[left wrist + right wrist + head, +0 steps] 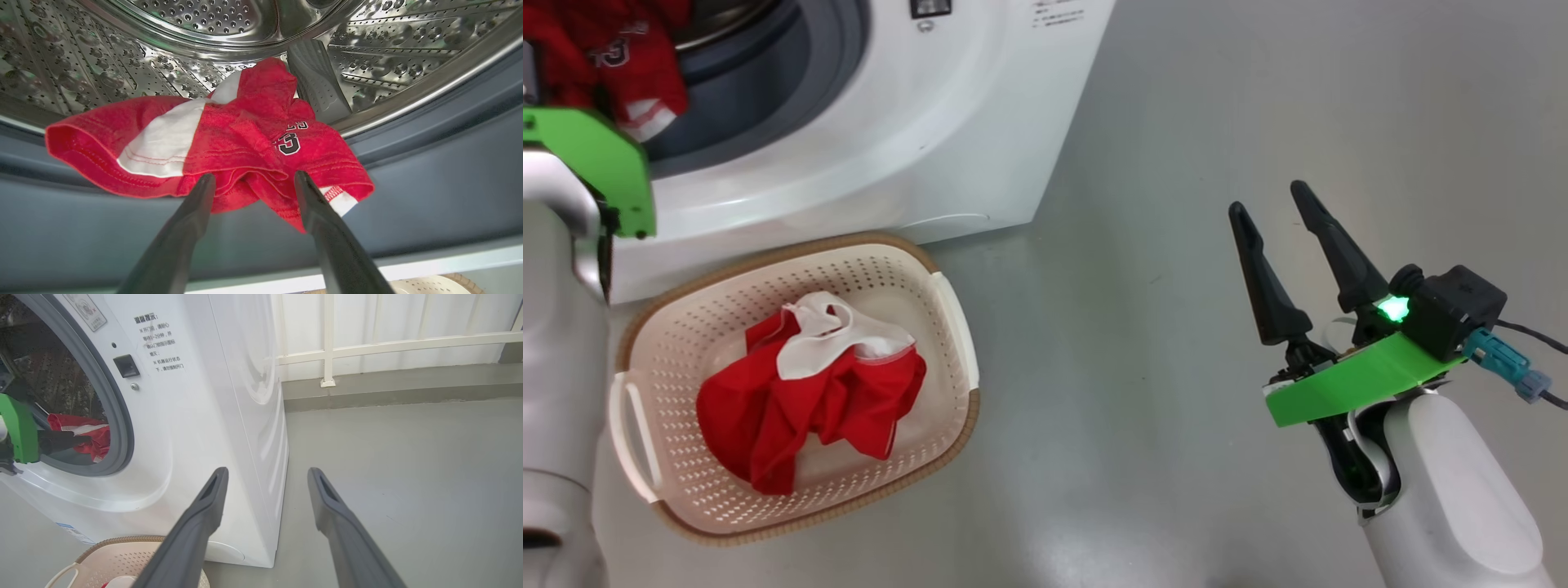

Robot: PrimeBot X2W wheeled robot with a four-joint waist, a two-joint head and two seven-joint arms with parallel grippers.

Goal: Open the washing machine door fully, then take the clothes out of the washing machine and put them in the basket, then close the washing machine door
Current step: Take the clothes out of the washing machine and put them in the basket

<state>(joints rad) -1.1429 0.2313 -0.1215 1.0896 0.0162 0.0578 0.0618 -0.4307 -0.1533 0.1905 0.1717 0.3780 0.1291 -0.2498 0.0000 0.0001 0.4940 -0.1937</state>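
Left hand [254,175] spread wide, poised at the clothes [245,130].

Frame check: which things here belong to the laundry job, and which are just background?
Job: washing machine; red jersey at the drum mouth, open left gripper at it; basket; red-and-white garment inside it.
Just there: white railing; grey floor.

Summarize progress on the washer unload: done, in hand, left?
Done: the washing machine stands open and one red garment lies in the basket. In hand: the left gripper, open, points at a second red garment draped over the drum seal, not yet gripped. The right gripper is open over the floor. Left: basket that garment, close the door.
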